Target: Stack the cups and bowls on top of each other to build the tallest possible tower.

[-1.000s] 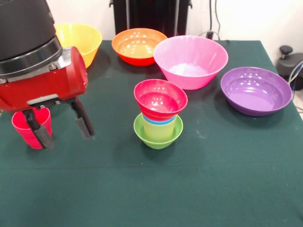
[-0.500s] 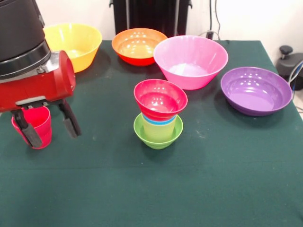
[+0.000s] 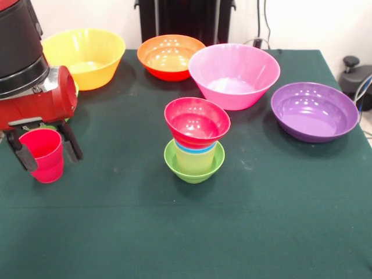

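The tower stands mid-table: a small lime-green bowl at the base, a pale yellow cup nested in it, a blue cup's rim above that, and a small red bowl on top. A red cup stands upright at the table's left. My gripper is open, with both black fingers in view. Whether either finger touches the cup cannot be told.
Along the back stand a large yellow bowl, an orange bowl and a large pink bowl. A wide purple bowl sits at the right. A sliver of green shows behind the gripper's red body.
The gripper has moved left across the table. Its fingers keep the same spread. The cup and tower have not moved.
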